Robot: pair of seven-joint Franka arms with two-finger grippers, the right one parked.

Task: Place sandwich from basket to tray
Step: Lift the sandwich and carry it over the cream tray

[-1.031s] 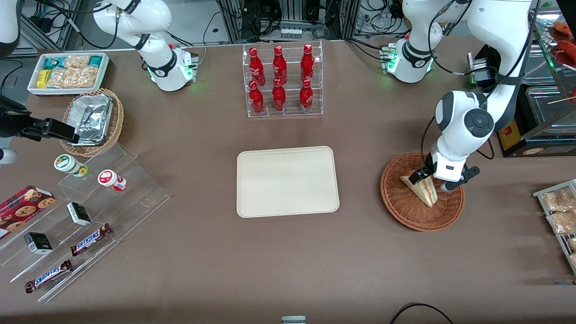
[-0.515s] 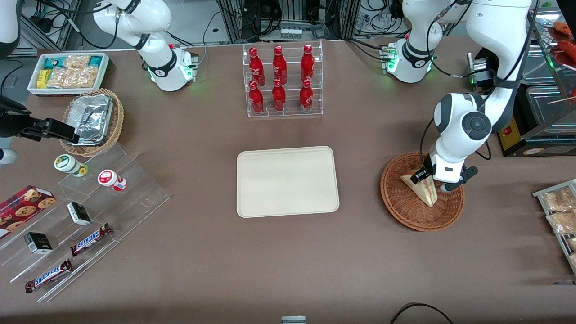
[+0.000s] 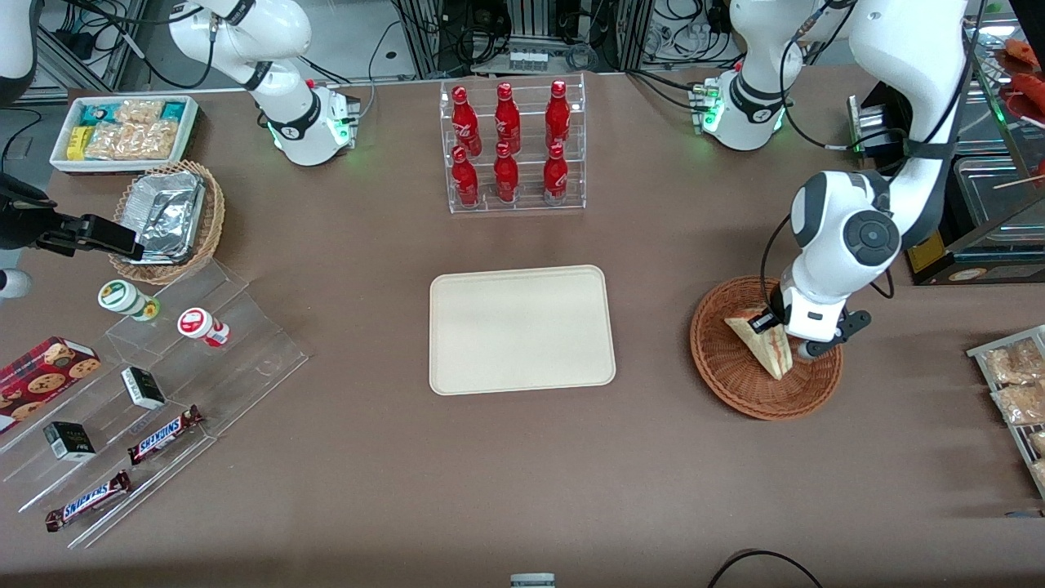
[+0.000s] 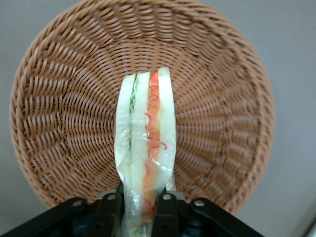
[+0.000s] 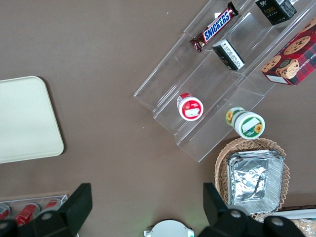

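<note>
The sandwich (image 3: 766, 349) (image 4: 146, 148), a clear-wrapped white wedge with red and green filling, stands on edge in the reddish-brown wicker basket (image 3: 735, 376) (image 4: 64, 123) toward the working arm's end of the table. My gripper (image 3: 780, 330) (image 4: 139, 207) is over the basket, shut on the sandwich's thick end, one black finger pressed against each bread face. The cream tray (image 3: 522, 329) (image 5: 22, 123) lies at the table's middle, with nothing on it.
A clear rack of red bottles (image 3: 513, 147) stands farther from the front camera than the tray. A tan basket with a foil container (image 3: 167, 219), a white snack bin (image 3: 122, 131) and clear shelves of snacks (image 3: 147, 392) sit toward the parked arm's end. Snack packets (image 3: 1016, 384) lie beside the basket.
The arm's wrist has shifted slightly over the basket with the sandwich between the fingers; the sandwich has barely moved.
</note>
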